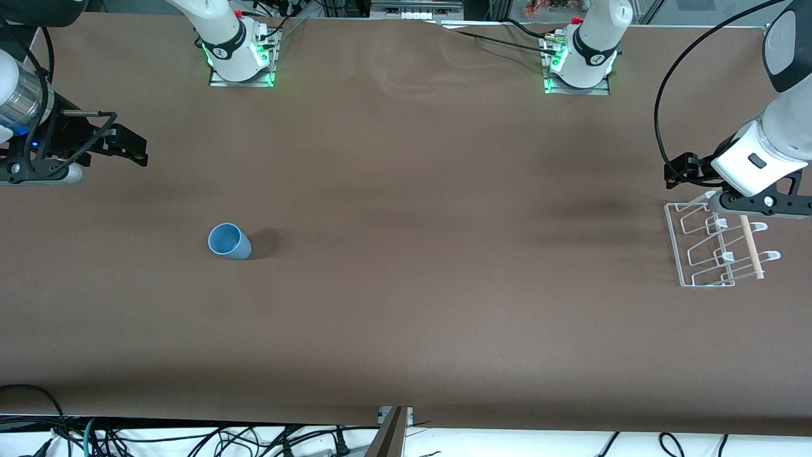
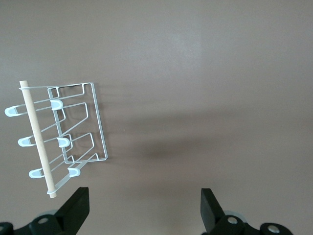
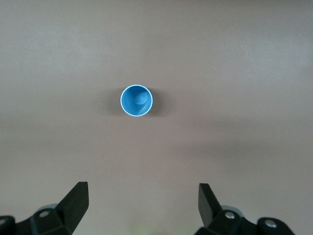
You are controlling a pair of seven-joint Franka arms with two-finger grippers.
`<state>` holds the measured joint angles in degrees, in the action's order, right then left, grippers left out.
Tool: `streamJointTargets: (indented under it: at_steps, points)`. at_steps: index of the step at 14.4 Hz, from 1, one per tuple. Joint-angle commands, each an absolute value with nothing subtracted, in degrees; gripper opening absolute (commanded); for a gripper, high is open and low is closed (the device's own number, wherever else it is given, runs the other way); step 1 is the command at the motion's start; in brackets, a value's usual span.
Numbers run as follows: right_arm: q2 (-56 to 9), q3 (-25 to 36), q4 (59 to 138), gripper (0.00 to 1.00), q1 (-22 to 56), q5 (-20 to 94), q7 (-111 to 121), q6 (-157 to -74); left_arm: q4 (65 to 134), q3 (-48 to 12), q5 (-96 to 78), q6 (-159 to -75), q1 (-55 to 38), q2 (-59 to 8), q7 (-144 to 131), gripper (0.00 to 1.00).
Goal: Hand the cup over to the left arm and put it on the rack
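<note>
Light-blue cup [image 1: 229, 242] standing upright on the brown table [image 1: 406, 304], mouth open to the top, toward the right arm's end. Seen straight down in the right wrist view as a blue ring [image 3: 136, 100] with a smaller round bottom inside. Nothing touching it.

Right gripper [image 1: 130, 147] up in the air over the table at the right arm's end, well apart from the cup. Black fingers [image 3: 76, 200] spread wide, holding nothing.

White wire rack [image 1: 717, 247] flat on the table at the left arm's end, well apart from the cup. Upright loops with white tips in rows, and a light wooden dowel [image 1: 751, 247] along one side. Same rack [image 2: 73, 132] and dowel [image 2: 38, 139] clear in the left wrist view.

Left gripper [image 1: 682, 171] hanging high over the rack's end nearest the robot bases. Black fingers [image 2: 76, 208] spread wide too, holding nothing.
</note>
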<state>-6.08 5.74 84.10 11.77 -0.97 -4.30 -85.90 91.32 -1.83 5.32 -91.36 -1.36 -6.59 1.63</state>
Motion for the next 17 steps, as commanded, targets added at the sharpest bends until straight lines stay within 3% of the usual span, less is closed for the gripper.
streamJointTargets:
  at_steps: [1,17]
  points:
    - [-4.05,4.84,86.73,0.99,11.25,-1.76,-4.04,-87.87,90.97,-2.02,4.22,-90.27,-1.05,-6.50,2.20,1.00]
    - [-5.62,4.92,86.04,0.99,11.42,-1.23,-5.00,-87.71,90.88,-2.20,4.13,-90.26,-0.97,-6.50,2.20,1.00]
